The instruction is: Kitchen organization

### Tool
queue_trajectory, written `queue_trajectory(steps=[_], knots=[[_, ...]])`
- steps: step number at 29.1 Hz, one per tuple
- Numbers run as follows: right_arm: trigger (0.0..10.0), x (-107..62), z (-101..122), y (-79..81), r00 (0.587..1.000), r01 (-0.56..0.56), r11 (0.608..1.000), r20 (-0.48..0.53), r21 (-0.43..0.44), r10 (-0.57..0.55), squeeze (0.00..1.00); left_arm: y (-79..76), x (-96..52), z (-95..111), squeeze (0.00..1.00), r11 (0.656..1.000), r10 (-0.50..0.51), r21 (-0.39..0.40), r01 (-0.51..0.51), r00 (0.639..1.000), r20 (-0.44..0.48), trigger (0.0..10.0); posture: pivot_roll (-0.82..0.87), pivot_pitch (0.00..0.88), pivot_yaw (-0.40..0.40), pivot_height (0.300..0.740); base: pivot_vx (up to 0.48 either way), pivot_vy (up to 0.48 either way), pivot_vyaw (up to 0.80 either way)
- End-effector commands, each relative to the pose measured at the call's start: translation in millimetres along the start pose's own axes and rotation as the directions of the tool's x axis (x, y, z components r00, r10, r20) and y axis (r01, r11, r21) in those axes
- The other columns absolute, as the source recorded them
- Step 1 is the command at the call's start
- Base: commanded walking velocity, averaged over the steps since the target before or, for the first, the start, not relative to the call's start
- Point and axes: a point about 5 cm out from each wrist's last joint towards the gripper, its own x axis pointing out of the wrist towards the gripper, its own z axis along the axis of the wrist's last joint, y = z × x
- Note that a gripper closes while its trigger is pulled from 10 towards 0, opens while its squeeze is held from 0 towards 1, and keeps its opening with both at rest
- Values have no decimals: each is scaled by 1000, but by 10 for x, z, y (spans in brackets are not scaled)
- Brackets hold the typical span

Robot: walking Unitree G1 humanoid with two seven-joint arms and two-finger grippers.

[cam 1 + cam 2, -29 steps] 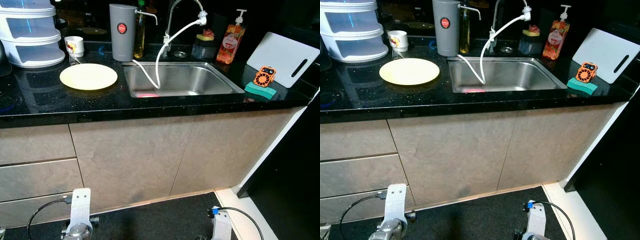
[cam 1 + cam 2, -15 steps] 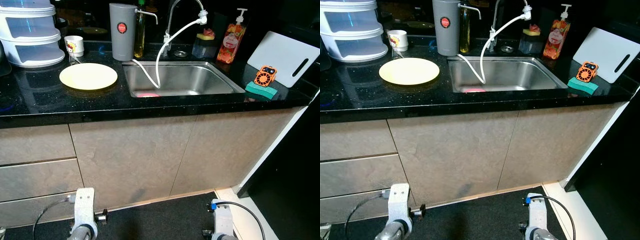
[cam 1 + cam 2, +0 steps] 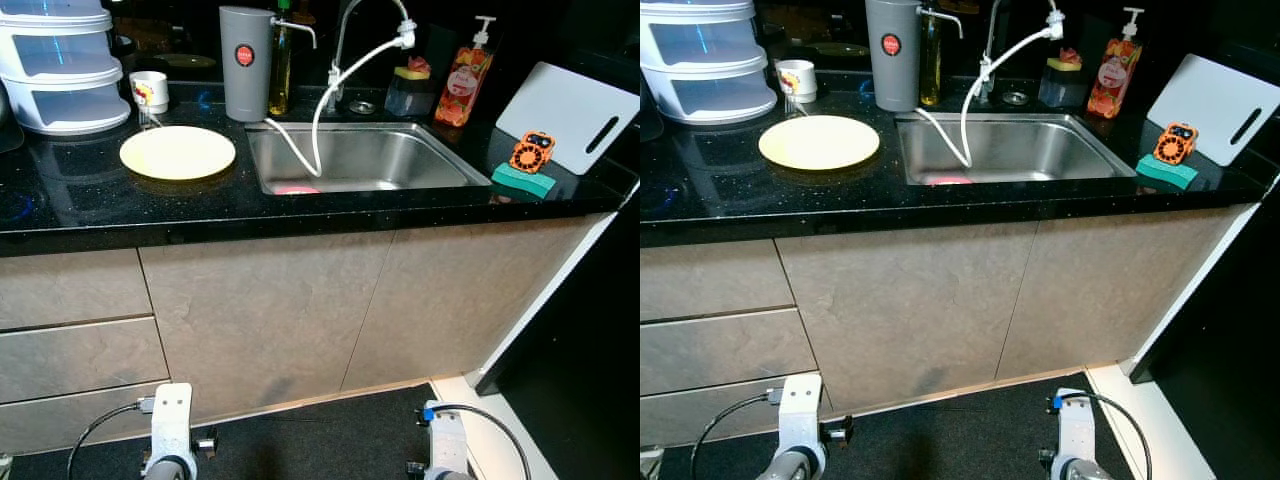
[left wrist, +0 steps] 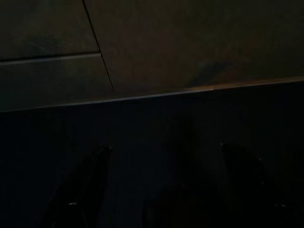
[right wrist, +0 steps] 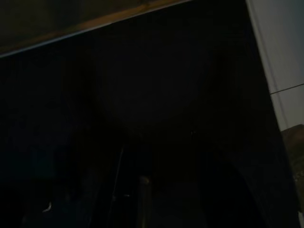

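From the head views, the yellow plate (image 3: 177, 152) sits on the black counter (image 3: 120, 205) left of the sink (image 3: 380, 158), handy for tidying. Both arms hang idle. Left wrist view: the left gripper (image 4: 168, 185) has its fingers spread. Right wrist view's too dark; can't tell.

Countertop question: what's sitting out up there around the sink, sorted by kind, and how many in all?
Plates: 1, a yellow plate
Mugs: 1, a white mug
Bottles: 2, an oil bottle and a soap dispenser
Grey canisters: 1
Cutting boards: 1
Sponges: 1, green
Orange gadgets: 1
Stacked containers: 1
Clear containers: 1
Total: at least 10
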Motion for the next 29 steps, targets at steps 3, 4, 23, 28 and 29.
queue_trajectory(steps=[3,4,23,28,29], knots=[[10000,-8,-62,6,1000,-2,992,6,123,1,0,-13,-22,-100,0,999,20,37,-19,999,-38,10000,28,80,-70,740,0,0,0],[10000,-8,-68,10,1000,-5,992,-1,128,5,0,-22,-23,-102,0,1000,6,15,-5,999,-37,10000,28,80,-70,740,0,0,0],[10000,-10,-29,-30,998,53,998,26,27,-53,0,99,4,-30,0,998,46,54,-44,998,-36,10000,30,81,-63,740,0,0,0],[10000,-10,-31,-26,998,54,997,33,56,-56,0,101,10,1,0,994,40,102,-38,999,-18,10000,30,80,-64,740,0,0,0],[10000,-11,-24,-28,998,57,998,38,41,-59,0,105,13,15,0,995,39,90,-38,999,-12,10000,30,79,-63,740,0,0,0]])
